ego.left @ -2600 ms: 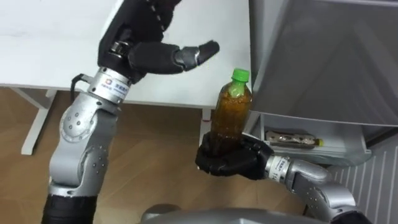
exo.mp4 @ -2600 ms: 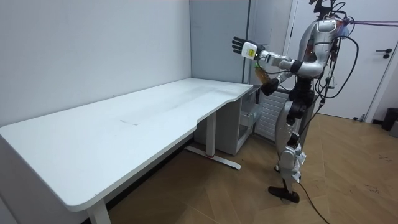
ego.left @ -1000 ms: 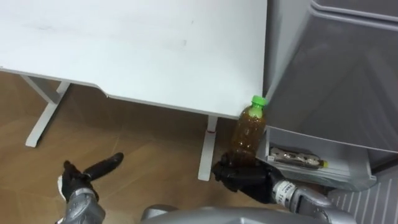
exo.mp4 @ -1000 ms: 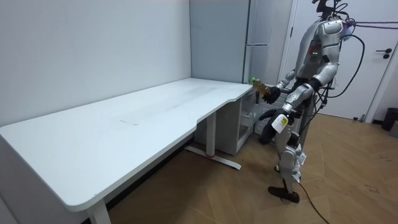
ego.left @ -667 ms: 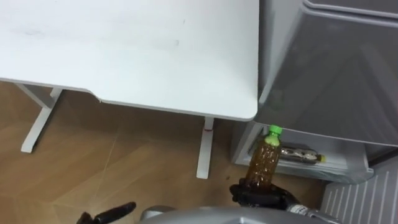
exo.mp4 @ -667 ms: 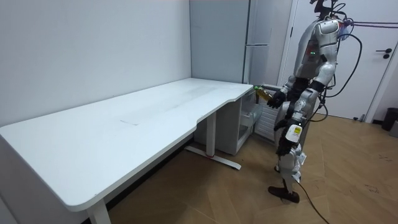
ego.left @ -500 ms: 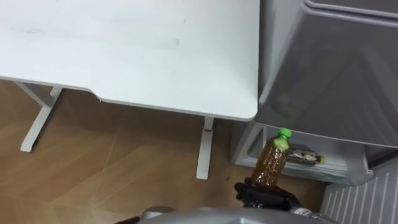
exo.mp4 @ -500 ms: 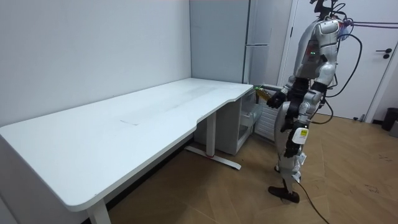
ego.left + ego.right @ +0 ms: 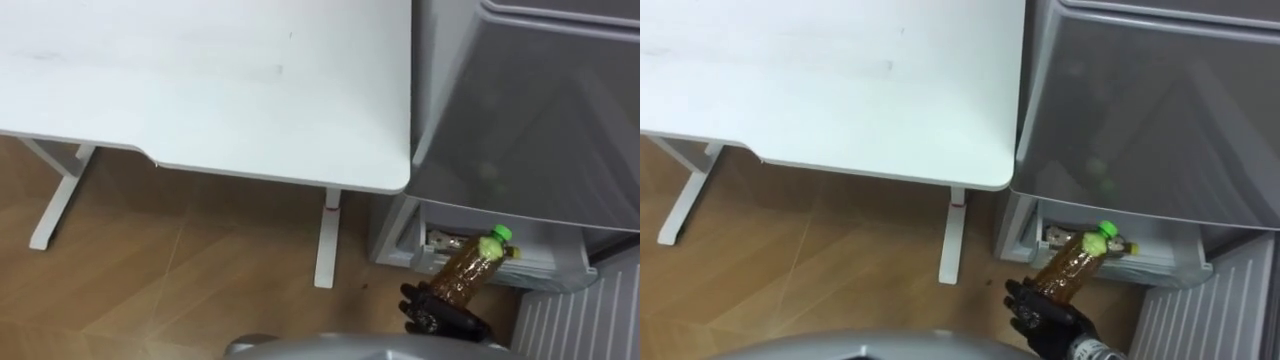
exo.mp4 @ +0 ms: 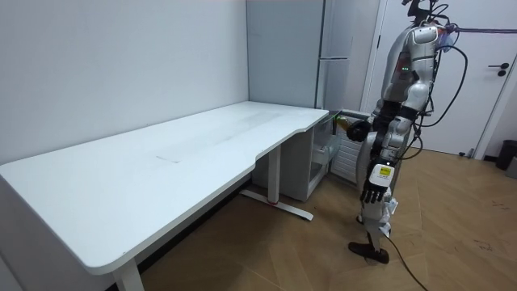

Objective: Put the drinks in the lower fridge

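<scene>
now, with the right hand (image 9: 440, 312) curled round the tilted bottle (image 9: 470, 273), aim its green cap (image 9: 500, 233) past the left wall of the lower fridge (image 9: 398, 235), onto the shelf; the left hand (image 10: 371, 194) hangs relaxed.

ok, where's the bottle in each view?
Left eye view: bottle at lower right, tilted, cap toward the fridge, base in the right hand.
Right eye view: bottle low, right of centre, same tilt.
Room view: bottle at upper right, at the robot's waist.
Shared landmark: the corner of the white table beside the fridge.
</scene>
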Controlling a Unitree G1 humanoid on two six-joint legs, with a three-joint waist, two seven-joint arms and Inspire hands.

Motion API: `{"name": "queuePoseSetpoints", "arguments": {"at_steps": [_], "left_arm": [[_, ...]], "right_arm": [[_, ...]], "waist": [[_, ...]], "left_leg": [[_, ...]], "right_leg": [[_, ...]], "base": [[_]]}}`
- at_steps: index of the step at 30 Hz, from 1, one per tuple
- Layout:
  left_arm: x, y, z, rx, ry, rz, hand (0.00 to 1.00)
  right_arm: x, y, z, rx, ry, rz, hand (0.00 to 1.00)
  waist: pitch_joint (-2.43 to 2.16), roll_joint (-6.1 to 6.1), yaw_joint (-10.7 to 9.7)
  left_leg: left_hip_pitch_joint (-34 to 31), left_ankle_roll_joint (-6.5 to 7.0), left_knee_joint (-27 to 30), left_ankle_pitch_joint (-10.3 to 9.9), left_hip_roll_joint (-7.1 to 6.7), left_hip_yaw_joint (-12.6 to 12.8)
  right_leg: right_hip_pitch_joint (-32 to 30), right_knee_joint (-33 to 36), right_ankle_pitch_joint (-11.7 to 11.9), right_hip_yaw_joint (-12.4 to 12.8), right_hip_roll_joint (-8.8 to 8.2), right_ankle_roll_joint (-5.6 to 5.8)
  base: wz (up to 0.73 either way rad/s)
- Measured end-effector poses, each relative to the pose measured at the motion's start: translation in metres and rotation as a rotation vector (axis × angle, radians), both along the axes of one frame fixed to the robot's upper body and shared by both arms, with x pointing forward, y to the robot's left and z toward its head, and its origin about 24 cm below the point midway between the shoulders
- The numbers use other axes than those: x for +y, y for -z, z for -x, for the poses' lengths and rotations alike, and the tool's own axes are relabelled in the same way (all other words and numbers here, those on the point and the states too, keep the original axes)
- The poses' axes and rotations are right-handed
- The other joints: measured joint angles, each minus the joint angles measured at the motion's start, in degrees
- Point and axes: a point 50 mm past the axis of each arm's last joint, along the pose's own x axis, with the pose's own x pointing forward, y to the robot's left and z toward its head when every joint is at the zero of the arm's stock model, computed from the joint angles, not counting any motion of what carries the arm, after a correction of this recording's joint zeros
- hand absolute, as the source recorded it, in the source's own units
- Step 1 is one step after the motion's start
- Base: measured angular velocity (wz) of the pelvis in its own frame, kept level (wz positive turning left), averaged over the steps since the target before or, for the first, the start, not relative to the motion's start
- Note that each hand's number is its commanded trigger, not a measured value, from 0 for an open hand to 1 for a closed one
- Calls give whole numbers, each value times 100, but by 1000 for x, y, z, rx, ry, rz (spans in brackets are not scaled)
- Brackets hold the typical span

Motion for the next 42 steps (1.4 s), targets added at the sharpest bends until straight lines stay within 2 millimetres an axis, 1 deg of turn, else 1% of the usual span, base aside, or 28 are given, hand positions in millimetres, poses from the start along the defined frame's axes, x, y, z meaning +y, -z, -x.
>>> {"name": "queuePoseSetpoints", "arguments": {"at_steps": [3,4,6,8,11,15,18,20,23,26,31,34,39,42], "left_arm": [[0,0,-2,-4,6,-2,0],[-1,0,-3,1,33,-6,0],[-1,0,-5,8,84,-17,0],[-2,0,-6,12,113,-25,0],[-4,0,-11,11,143,-42,0],[-7,1,-16,1,170,-55,0],[-10,2,-17,-1,168,-48,0],[-11,2,-17,-6,168,-46,0],[-11,2,-18,-15,173,-41,0],[-11,2,-16,-16,177,-37,0],[-11,2,-12,-10,195,-16,0],[-11,2,-12,-14,185,-9,0],[-10,1,-11,-2,257,-16,0],[-10,1,-8,15,301,-18,0]], "right_arm": [[-1,1,-2,16,37,13,100],[-2,1,-2,21,53,17,100],[-2,1,-2,38,78,28,100],[-3,2,-1,60,96,45,100],[-3,3,-1,88,131,59,100],[-3,4,-3,115,152,83,100],[-3,4,-4,134,227,81,100],[-1,4,-8,130,270,69,100],[3,4,-10,117,314,55,100],[8,4,-17,105,338,36,100],[10,1,-33,62,335,33,100],[10,-1,-42,41,374,18,100],[8,-2,-45,37,393,20,100],[6,-3,-45,36,397,23,100]], "waist": [[-2,7,-88],[-2,17,-120],[-9,35,-132],[-5,51,-147],[4,71,-150],[17,132,-137],[45,165,-113],[66,185,-115],[66,197,-119],[69,200,-118],[74,207,-108],[74,208,-115],[74,213,-98],[77,245,-123]], "left_leg": [[-7,0,-2,0,0,0],[-32,0,-1,0,1,1],[-80,0,10,0,4,21],[-79,0,12,0,4,27],[-79,0,8,0,4,27],[-65,0,-11,0,8,46],[8,2,-48,-1,14,88],[11,2,-92,-1,18,103],[16,2,-96,-1,21,119],[24,2,-92,-1,23,119],[21,2,-81,-1,23,109],[18,1,-71,-1,21,89],[14,1,-24,-1,16,72],[12,2,1,-1,14,63]], "right_leg": [[-42,-2,-1,-1,1,2],[-68,-1,-1,11,4,2],[-86,14,0,36,7,0],[-88,18,1,63,7,-1],[-90,19,1,84,10,-1],[-103,33,6,103,13,-5],[-89,61,7,158,19,-6],[-96,66,7,153,21,-6],[-102,77,7,160,21,-6],[-105,99,7,161,21,-6],[-100,102,7,157,21,-6],[-96,101,7,150,21,-6],[-84,99,6,123,16,-5],[-64,100,6,87,8,-6]], "base": [[0],[0],[-4],[-2],[0],[-3],[-9],[-4],[0],[0],[0],[0],[1],[1]]}}
